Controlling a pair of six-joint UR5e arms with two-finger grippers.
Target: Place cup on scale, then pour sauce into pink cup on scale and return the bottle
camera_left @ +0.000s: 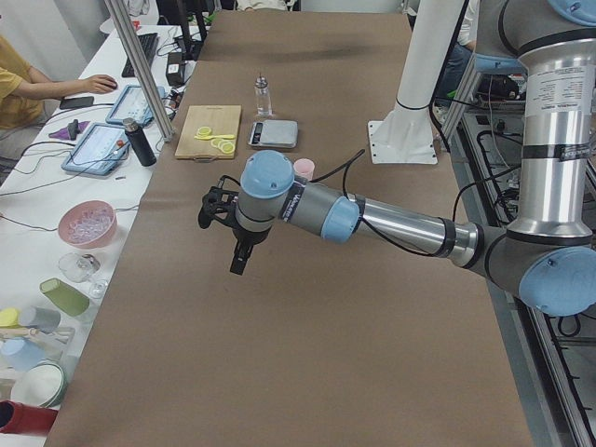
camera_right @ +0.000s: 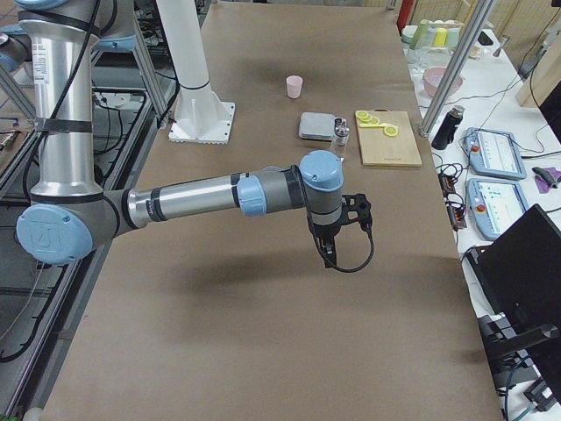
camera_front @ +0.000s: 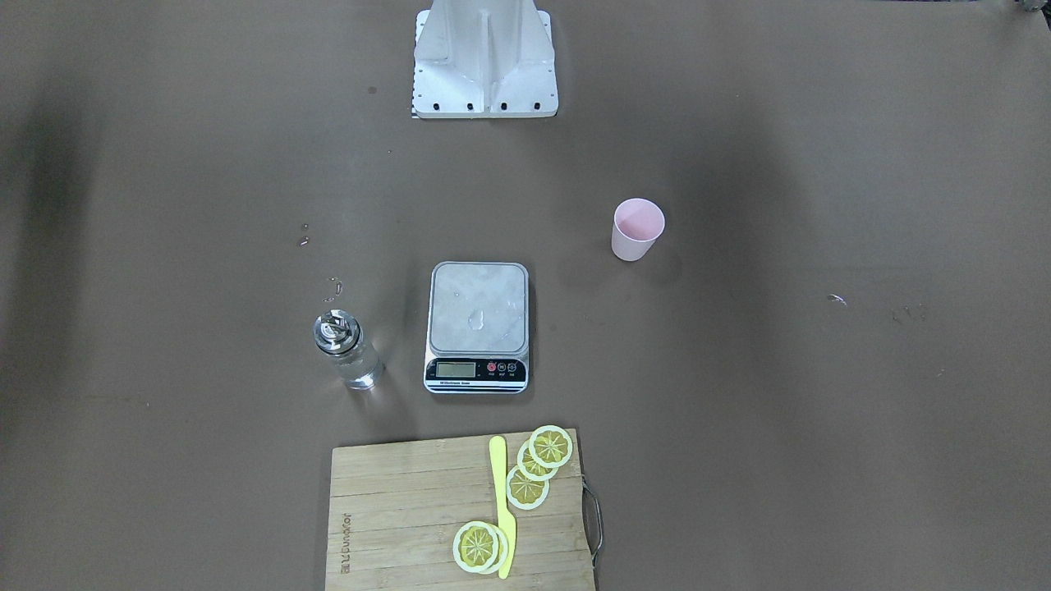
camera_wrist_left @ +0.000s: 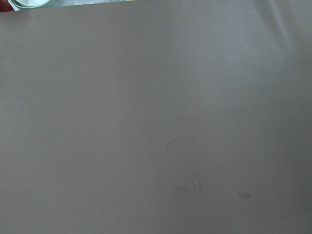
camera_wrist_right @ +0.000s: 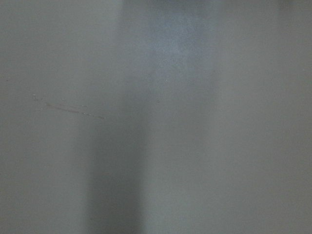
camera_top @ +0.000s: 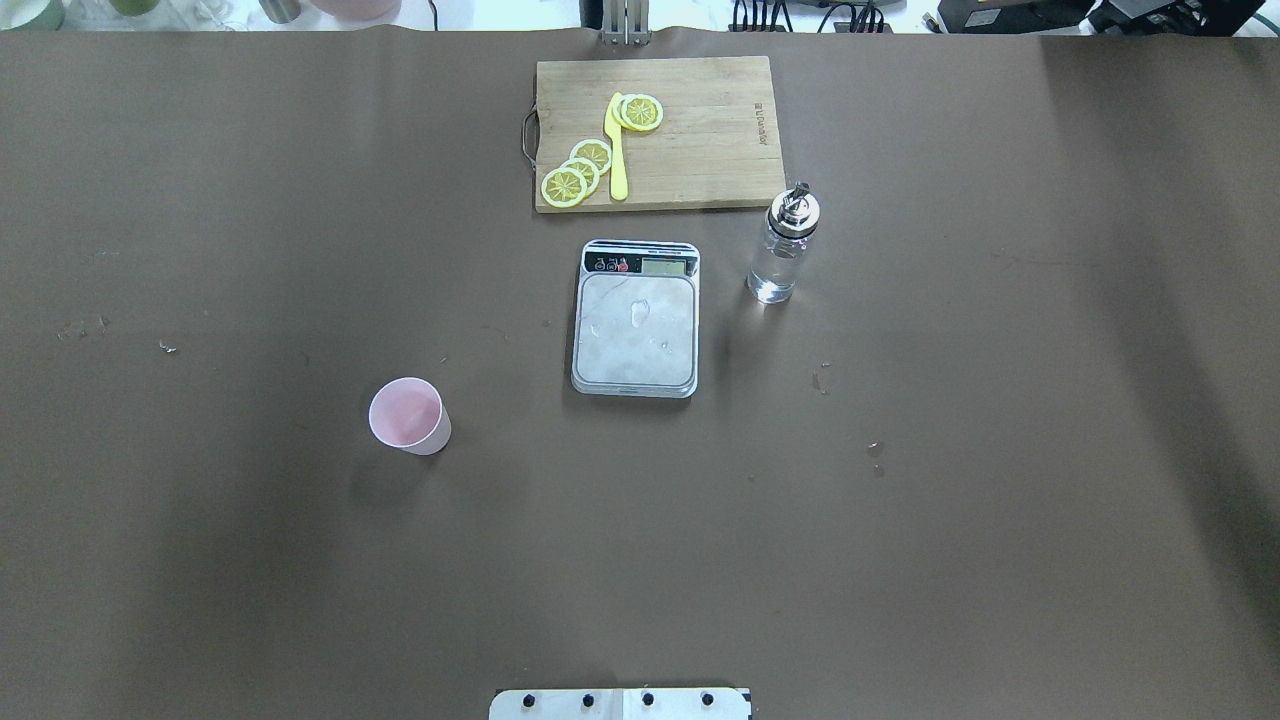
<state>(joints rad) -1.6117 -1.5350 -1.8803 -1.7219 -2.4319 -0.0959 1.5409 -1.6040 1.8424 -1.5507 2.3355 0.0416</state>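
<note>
Read from the overhead view, the scale (camera_top: 636,330) sits near the middle of the brown surface (camera_top: 900,550), its display strip on the far edge and a few wet spots on its grey platform, which carries nothing. The pink cup (camera_top: 408,417) stands upright on the surface at about 8 o'clock from the scale, well apart from it. The bottle (camera_top: 783,248) stands upright at about 2 o'clock from the scale, near its display corner but not touching, with its chrome spout cap on. The clear sauce (camera_top: 775,278) shows through the glass. At 12 o'clock from the scale lies a wooden cutting board (camera_top: 700,130) with lemon slices (camera_top: 578,172) and a yellow knife (camera_top: 617,150) on it.

Neither arm reaches the overhead or front views. In the left side view the left claw (camera_left: 237,265) hangs pointing down above the surface, away from the cup. In the right side view the right claw (camera_right: 329,260) hangs the same way, away from the bottle. Whether either claw's fingers are apart or together cannot be told. The right wrist camera shows only brown surface; the left one also catches the edge of a pale object in its top-left corner.
</note>
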